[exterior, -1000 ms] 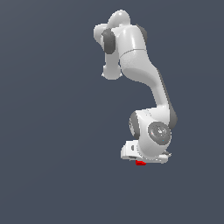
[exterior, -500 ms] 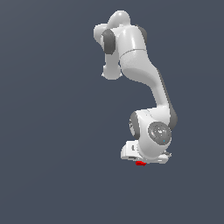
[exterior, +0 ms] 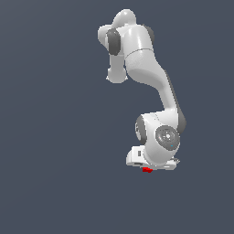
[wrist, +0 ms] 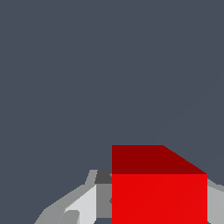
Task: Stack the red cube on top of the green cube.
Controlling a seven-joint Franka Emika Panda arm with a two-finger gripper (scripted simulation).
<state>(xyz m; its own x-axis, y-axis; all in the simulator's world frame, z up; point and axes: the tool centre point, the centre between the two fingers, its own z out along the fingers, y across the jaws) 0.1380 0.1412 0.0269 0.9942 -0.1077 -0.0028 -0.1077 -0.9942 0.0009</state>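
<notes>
Red cube sat between the fingers of the tool, which looked clamped on it, directly beneath the wrist. No green cube showed in either view, so a blind carry risked missing it or dropping the load. The arm had risen slightly from half a second earlier.

A: Backdrop in the exterior view?

B: Flat slate blue-grey, edge to edge. Uniform tone, one plain field.

A: Wrist view?

B: Same slate grey surface filling most of the picture. Plain and untextured.

A: Lighting?

B: Even and diffuse. Can't tell where it comes from.

A: Floor or wall?

B: Can't tell which. Just one continuous grey plane.
</notes>
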